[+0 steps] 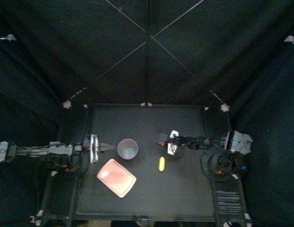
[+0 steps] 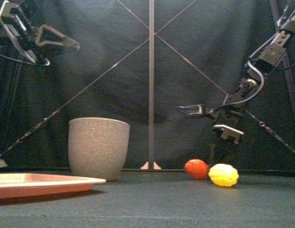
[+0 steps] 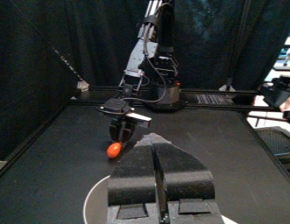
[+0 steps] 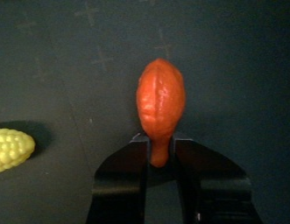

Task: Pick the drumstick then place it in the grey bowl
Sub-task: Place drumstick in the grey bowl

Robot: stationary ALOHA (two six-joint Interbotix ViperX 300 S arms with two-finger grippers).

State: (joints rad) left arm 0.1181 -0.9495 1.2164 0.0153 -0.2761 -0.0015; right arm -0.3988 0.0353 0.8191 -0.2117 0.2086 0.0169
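Booth is dimly lit throughout. In the top view most light is swallowed by the black curtains; the flat pink tray and the yellow corn are picked out brightly. In the front view the tall grey speckled cup is lit softly from above and in front, its sides shaded a little darker. In the right wrist view a faint sheen is seen along the orange-red toy drumstick; a dark shadow is cast on the black table beside the corn.

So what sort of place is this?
Probably a robot test booth: black curtains around a small table, left arm and right arm over it, toys like a drumstick and corn.
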